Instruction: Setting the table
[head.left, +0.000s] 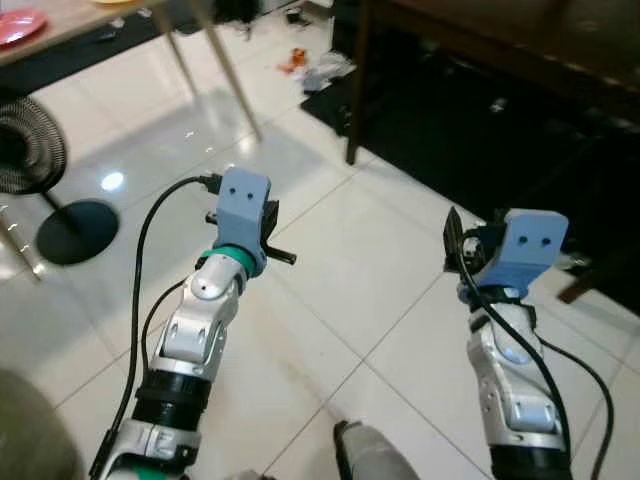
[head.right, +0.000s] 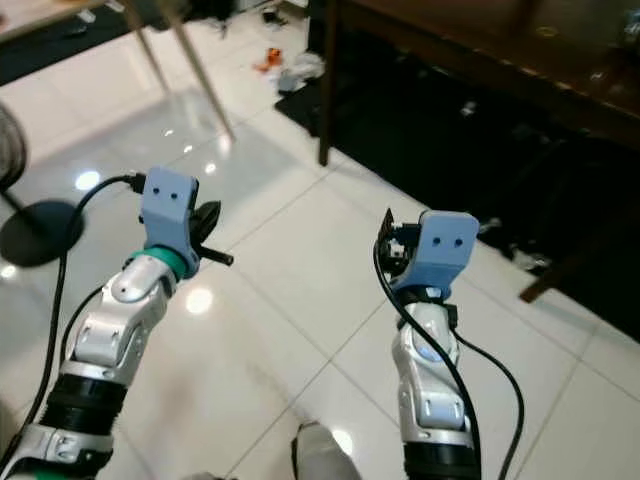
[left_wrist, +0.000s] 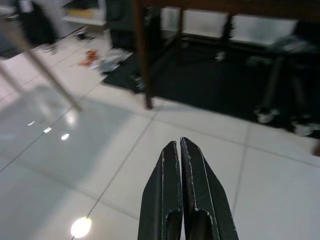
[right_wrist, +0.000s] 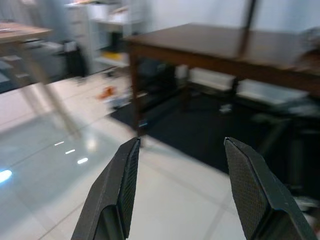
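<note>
I hold both arms out over a white tiled floor. My left gripper (left_wrist: 179, 144) is shut with nothing between its fingers, and points toward the leg of a dark wooden table (left_wrist: 141, 55). My right gripper (right_wrist: 182, 144) is open and empty, facing the same dark table (right_wrist: 210, 45), whose top holds a shiny object. That table (head.left: 520, 40) stands ahead to the right. A pink plate (head.left: 20, 25) lies on a light wooden table (head.left: 75, 30) at the far left.
A black floor fan (head.left: 25, 150) on a round base (head.left: 76, 231) stands at the left. Under the dark table lies a black rug (head.left: 450, 130). Small clutter (head.left: 320, 68) lies on the floor beyond it. White shelves (right_wrist: 107, 30) stand at the back.
</note>
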